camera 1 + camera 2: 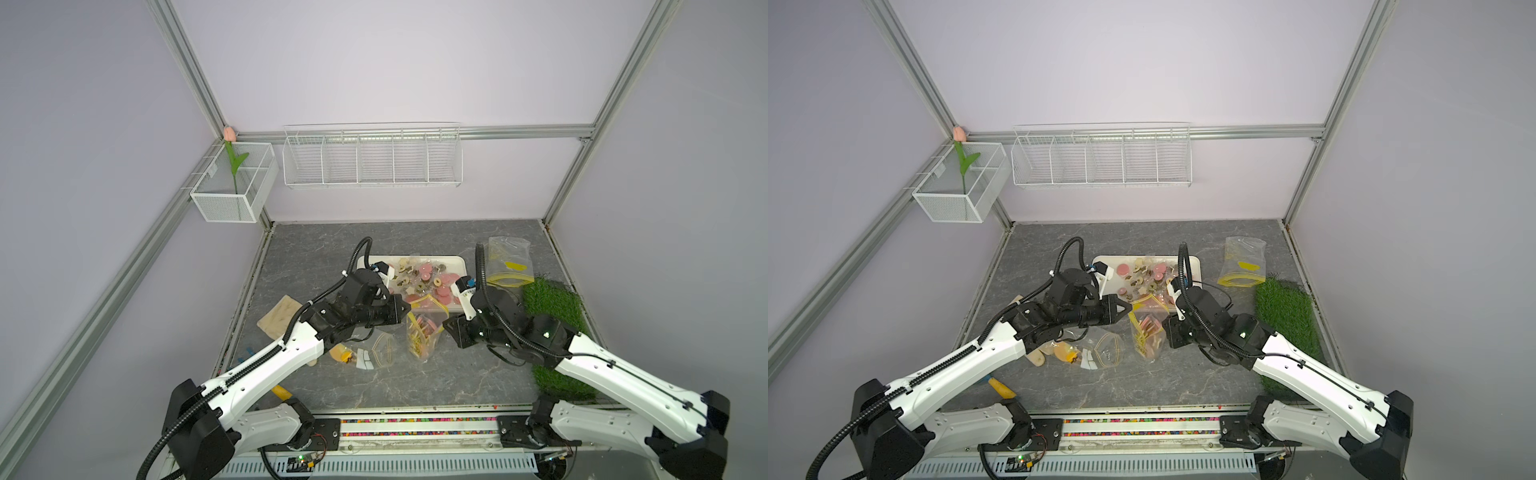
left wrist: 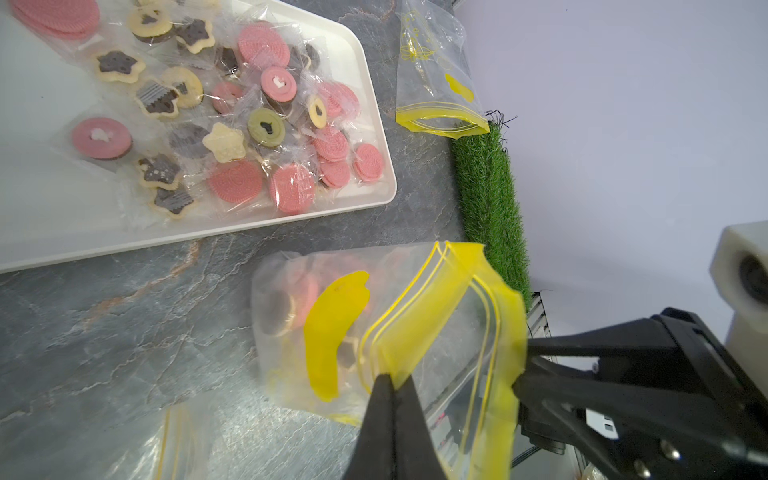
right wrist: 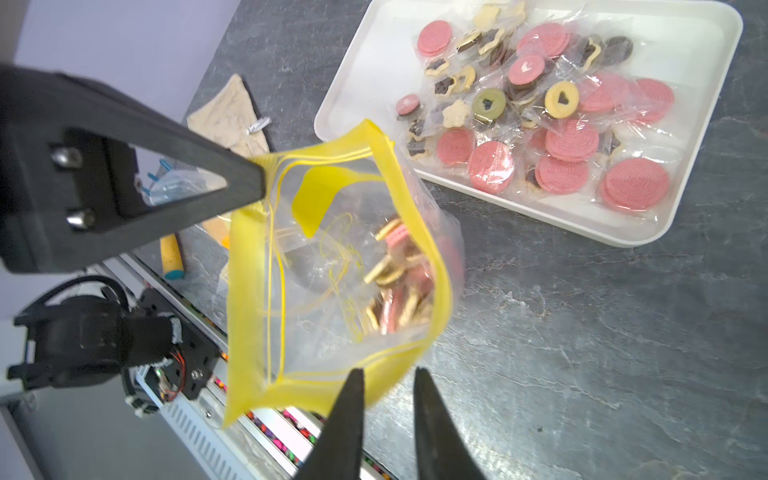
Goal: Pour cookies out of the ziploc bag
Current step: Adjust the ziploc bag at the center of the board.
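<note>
A clear ziploc bag point(image 1: 424, 332) with a yellow zip rim hangs mouth-open just in front of the white tray point(image 1: 376, 261). A few pink, beige and brown cookies point(image 3: 395, 282) lie in its bottom. Many wrapped cookies point(image 1: 428, 278) are heaped on the tray. My left gripper point(image 2: 392, 376) is shut on one side of the yellow rim point(image 2: 419, 328). My right gripper point(image 3: 388, 372) has its jaws apart at the opposite side of the rim point(image 3: 316, 390), whose edge lies against one fingertip. In both top views the grippers face each other across the bag point(image 1: 1148, 332).
An empty ziploc bag point(image 1: 509, 262) lies at the back right beside a green turf mat point(image 1: 552, 316). A second clear bag with white tags and an orange piece point(image 1: 365, 353) sits under the left arm, near a beige cloth point(image 1: 280, 316). Wire baskets point(image 1: 372, 158) hang on the back wall.
</note>
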`<state>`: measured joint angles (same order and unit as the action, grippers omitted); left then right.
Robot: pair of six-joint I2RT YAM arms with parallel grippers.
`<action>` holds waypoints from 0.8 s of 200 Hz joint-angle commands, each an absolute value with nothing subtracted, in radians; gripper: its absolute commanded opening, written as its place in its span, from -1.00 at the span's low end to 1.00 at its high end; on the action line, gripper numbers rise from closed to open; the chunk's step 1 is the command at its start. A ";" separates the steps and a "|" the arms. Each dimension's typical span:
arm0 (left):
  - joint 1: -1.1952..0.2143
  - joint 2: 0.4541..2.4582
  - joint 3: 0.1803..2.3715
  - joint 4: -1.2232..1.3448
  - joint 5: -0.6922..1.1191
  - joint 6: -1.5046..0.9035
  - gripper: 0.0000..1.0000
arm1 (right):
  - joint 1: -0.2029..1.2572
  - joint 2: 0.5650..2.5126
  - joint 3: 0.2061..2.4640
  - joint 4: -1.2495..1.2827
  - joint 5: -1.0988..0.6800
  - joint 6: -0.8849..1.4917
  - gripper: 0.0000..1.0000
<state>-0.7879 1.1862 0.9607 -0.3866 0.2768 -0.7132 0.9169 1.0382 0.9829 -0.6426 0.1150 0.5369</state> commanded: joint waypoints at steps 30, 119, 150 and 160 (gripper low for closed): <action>-0.781 1.212 1.000 -0.340 0.357 -0.707 -1.00 | 0.916 1.007 0.987 -0.597 0.008 0.408 0.23; -0.781 1.274 1.037 -0.349 0.399 -0.768 -1.00 | 1.023 1.051 1.044 -0.580 -0.044 0.189 0.54; -0.780 1.303 1.057 -0.345 0.411 -0.803 -1.00 | 1.061 1.098 1.051 -0.557 -0.011 0.167 0.53; -0.781 1.308 1.063 -0.345 0.413 -0.810 -1.00 | 1.067 1.124 1.059 -0.557 0.011 0.172 0.53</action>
